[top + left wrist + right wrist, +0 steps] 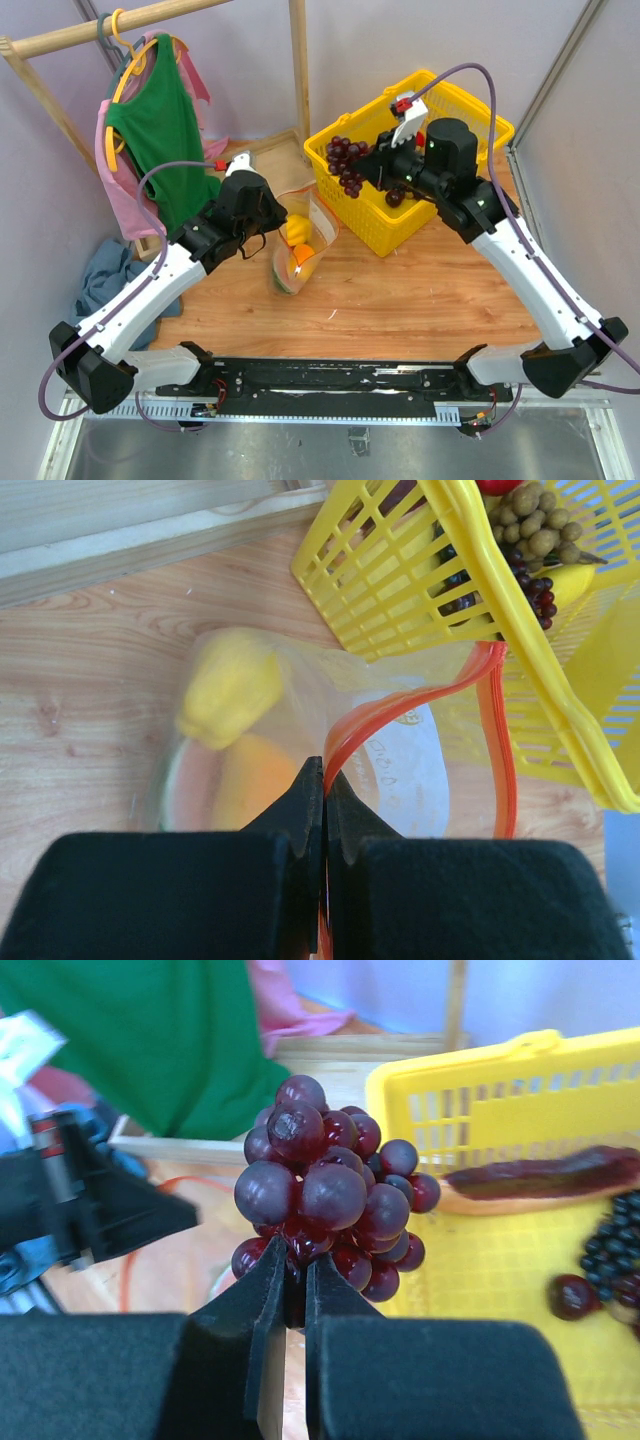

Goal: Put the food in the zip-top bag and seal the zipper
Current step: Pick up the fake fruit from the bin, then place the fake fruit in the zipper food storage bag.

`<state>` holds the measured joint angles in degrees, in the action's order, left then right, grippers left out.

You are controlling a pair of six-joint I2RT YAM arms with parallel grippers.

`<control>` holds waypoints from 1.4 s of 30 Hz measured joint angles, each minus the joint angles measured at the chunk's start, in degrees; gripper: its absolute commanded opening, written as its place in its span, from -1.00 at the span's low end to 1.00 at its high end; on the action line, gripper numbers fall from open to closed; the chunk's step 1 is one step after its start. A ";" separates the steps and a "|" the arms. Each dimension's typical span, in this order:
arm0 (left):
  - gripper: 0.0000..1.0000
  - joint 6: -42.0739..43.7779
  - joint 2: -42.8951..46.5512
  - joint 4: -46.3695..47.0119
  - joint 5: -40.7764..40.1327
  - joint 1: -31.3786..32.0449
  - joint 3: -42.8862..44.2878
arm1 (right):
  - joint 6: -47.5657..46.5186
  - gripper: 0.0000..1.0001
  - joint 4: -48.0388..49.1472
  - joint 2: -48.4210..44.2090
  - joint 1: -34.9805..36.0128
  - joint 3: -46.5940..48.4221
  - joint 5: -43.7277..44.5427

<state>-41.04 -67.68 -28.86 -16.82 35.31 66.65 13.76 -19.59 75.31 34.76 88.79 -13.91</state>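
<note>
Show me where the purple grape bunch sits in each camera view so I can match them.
Top external: grape bunch upper middle, held by the right gripper over the yellow basket's left corner.
Left wrist: cannot pick it out for sure; the dark berries there lie inside the basket.
Right wrist: dead centre, pinched from below, basket on the right.
Shared landmark: the yellow basket.

Yellow basket (372, 226), green shirt (160, 140), blue cloth (105, 282)

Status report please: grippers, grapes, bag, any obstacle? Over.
Left gripper shut on zipper, mouth open. Right gripper shut on grape bunch, over yellow basket's corner. In zip-top bag: yellow pepper. Basket crowds the mouth.
</note>
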 measured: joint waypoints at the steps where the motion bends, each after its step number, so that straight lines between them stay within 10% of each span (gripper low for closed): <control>1: -0.99 -0.17 0.00 0.31 0.00 0.00 -0.02 | 0.22 -0.99 -0.02 -0.33 1.33 0.00 -0.07; 32: -0.99 -1.11 0.61 2.60 3.85 -0.33 -2.62 | 14.49 -0.98 8.61 5.88 10.60 -13.88 5.62; 42: -0.99 -0.66 1.01 2.60 4.92 -0.33 -2.62 | 15.19 -0.13 7.82 9.90 11.91 -13.68 3.96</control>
<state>-41.69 -66.67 -26.26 -11.90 34.98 64.03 28.95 -11.77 85.21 46.68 75.11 -9.96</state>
